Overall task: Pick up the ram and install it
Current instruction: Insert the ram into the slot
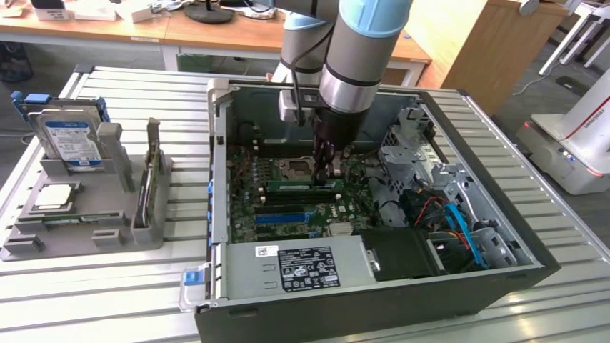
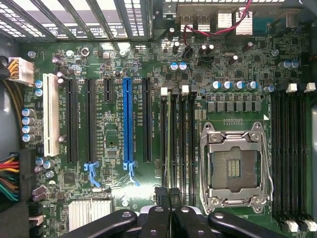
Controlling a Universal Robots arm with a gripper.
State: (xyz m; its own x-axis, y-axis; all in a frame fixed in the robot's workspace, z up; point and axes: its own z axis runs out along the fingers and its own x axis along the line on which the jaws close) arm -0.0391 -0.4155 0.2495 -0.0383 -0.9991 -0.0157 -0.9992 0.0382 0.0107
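End effector [image 1: 325,174] clamped on the ram [image 1: 300,186], down inside the open case

So the fingertips [image 2: 162,194] are squeezed together over the thin top edge of the ram [image 2: 170,144]. The stick is standing on edge in one of the memory slots, right next to the empty CPU socket [image 2: 237,168]. In the exterior view the grip sits toward the stick's right end. On the other side of that slot bank there's a blue expansion slot [image 2: 127,124] with black ones around it. The arm drops straight down into the PC case [image 1: 381,314], and the power supply [image 1: 305,268] sits along the near wall. The case is on a slatted metal table [image 1: 96,300]. Off to the exterior view's left is a gray tray [image 1: 19,250], with a hard drive [image 1: 71,139] standing up in it and a CPU chip [image 1: 56,194] lying flat.
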